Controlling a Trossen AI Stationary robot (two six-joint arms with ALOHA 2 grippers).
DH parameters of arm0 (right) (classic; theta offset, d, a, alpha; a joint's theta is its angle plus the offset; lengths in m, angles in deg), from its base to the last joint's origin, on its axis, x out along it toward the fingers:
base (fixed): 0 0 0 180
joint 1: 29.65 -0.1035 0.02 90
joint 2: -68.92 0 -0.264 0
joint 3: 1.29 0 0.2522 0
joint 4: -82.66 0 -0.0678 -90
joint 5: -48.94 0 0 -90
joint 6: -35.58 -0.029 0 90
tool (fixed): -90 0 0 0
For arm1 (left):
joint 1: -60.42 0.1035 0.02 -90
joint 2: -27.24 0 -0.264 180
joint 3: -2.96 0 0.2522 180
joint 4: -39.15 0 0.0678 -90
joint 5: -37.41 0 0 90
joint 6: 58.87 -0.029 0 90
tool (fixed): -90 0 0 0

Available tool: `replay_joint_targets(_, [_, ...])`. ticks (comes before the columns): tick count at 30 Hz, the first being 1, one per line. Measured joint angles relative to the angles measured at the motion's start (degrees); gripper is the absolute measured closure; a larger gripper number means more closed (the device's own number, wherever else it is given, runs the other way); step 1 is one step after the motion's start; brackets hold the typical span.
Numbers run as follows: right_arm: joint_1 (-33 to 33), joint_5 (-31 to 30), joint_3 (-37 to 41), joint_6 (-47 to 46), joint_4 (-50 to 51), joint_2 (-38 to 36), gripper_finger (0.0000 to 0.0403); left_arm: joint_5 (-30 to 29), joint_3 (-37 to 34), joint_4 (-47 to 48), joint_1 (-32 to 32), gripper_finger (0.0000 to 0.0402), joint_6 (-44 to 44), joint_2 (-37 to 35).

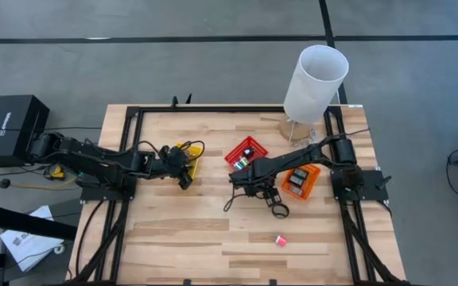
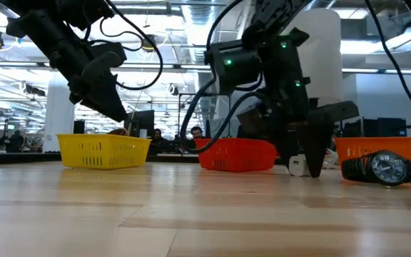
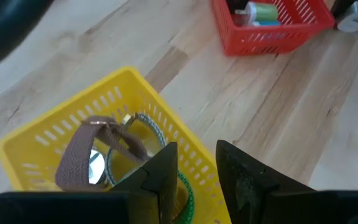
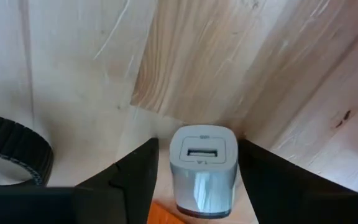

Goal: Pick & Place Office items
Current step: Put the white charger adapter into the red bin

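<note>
A: High view first. Where are the two arms?

B: The right gripper (image 1: 237, 189) is low over the table just in front of the red basket (image 1: 246, 152), with the orange basket (image 1: 302, 181) beside its arm. The left gripper (image 1: 184, 176) hangs at the yellow basket (image 1: 188, 154).

A: What does the right one have?

B: Nothing gripped. In its wrist view a small white USB charger (image 4: 202, 168) stands on the wood between the two dark fingers (image 4: 129, 174), with a slight gap on the left side only. The jaws stand close around it, the right finger at its side.

A: Anything near it?

B: A black wristwatch (image 2: 380, 168) lies on the table just beside it; its ribbed strap curls into the right wrist view's edge. Farther toward the front edge sits a small pink bit (image 1: 280, 239), well apart.

A: And the left one?

B: Its fingers (image 3: 160, 180) show a narrow gap, with nothing between them. They sit over the yellow basket's near wall. Inside lies a watch with a brown strap (image 3: 98, 152) and a green ring (image 3: 185, 194).

A: The red basket?

B: It holds a green-capped item (image 3: 263, 14); I cannot tell what it is. A tall white cylinder (image 1: 315, 83) stands at the table's far side.
</note>
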Motion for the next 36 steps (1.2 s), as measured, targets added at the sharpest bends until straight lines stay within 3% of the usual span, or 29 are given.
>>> replay_joint_targets(14, [0.21,-0.14,0.15,-0.44,-0.57,-1.88,0.028,-0.02,0.0,-0.18,0.0,0.0298,-0.06,-0.07])
replay_joint_targets(22, [-2.0,0.15,-4.61,2.05,1.34,-1.88,0.0255,-0.02,0.0,-0.29,0.0,0.0298,-0.09,-0.07])
replay_joint_targets(30, [-2.03,-11.57,-17.97,7.25,5.04,-1.9,0.0282,-0.02,0.0,-0.35,0.0,0.0298,-0.11,-0.07])
replay_joint_targets(36, [2.65,-12.68,-22.15,7.11,1.89,-1.97,0.026,-0.02,0.0,-0.37,0.0,0.0298,-0.11,-0.07])
